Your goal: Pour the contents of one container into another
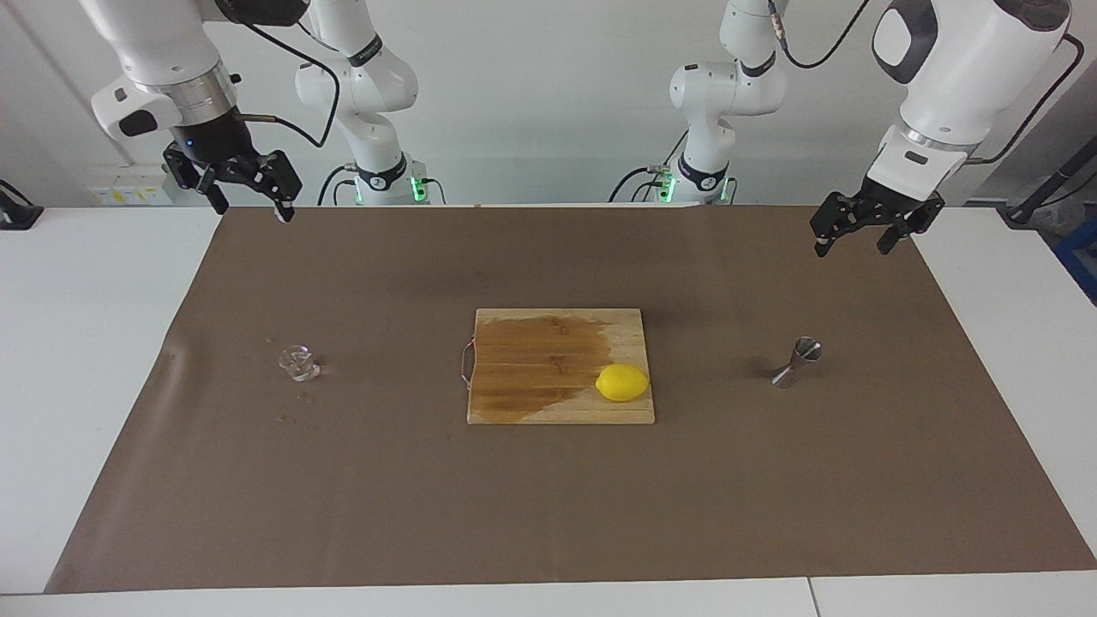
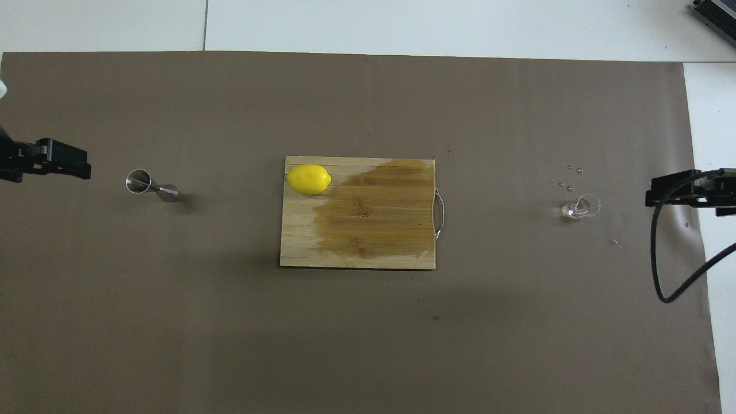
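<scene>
The left gripper (image 1: 866, 235) is hanging in the air above the brown mat (image 1: 548, 514), at the left arm's end of the table. Its fingers (image 1: 823, 242) are standing apart with nothing between them. The right gripper (image 1: 248, 193) is hanging in the air over the mat at the right arm's end, and its fingers (image 1: 283, 210) are likewise standing apart and holding nothing. Both arms are waiting, clear of every object.

The steel jigger (image 1: 797, 362) is standing on the mat at the left arm's end, well apart from the left gripper's fingers and farther from the robots than the point beneath them. It is sitting on one cone with the other cone opening upward. The glass cup (image 1: 298, 362) is sitting on the mat at the right arm's end, well apart from the right gripper's fingers and farther from the robots than the point beneath them. Small droplets (image 2: 569, 178) are lying on the mat around the cup.

Between cup and jigger, the wooden cutting board (image 1: 514, 403) is lying flat at the middle of the mat, with a dark wet patch (image 1: 540, 360) covering much of its surface. The lemon (image 1: 622, 382) is resting on the board, near the corner toward the jigger and away from the robots.
</scene>
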`<state>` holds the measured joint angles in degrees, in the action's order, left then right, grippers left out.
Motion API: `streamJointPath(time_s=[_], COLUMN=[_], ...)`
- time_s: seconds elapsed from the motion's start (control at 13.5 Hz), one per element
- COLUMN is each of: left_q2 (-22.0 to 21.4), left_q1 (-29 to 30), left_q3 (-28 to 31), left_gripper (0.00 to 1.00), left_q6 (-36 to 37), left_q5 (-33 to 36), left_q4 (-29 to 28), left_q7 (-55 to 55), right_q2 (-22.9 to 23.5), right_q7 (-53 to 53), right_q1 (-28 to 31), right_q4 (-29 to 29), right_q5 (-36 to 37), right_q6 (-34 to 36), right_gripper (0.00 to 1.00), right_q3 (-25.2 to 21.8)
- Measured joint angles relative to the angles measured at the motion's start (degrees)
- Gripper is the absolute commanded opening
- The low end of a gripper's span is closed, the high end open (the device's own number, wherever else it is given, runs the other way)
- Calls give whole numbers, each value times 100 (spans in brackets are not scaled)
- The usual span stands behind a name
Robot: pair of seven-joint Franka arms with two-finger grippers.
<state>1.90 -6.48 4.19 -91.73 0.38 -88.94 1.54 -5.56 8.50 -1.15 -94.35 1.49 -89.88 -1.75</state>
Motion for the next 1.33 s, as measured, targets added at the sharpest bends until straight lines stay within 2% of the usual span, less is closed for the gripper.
streamJointPath(time_s=[0.59,0.96,1.33], left_q2=[-18,-25,-30], left_q1=[0,253,547], left_q3=[-4,36,41], left_gripper=[100,100,100], left_q6=[143,482,1112], left_q5=[-10,-796,-1601], left_q4=[-3,-26,-67], left_q7=[-58,-4,869], right_q2=[-1,-1,-1], right_q7=[0,0,0], right_q1=[0,0,0], right_q4=[0,-3,-3], right_q5=[0,0,0], right_q6=[0,0,0], right_gripper=[100,100,100], right_q3=[0,0,0])
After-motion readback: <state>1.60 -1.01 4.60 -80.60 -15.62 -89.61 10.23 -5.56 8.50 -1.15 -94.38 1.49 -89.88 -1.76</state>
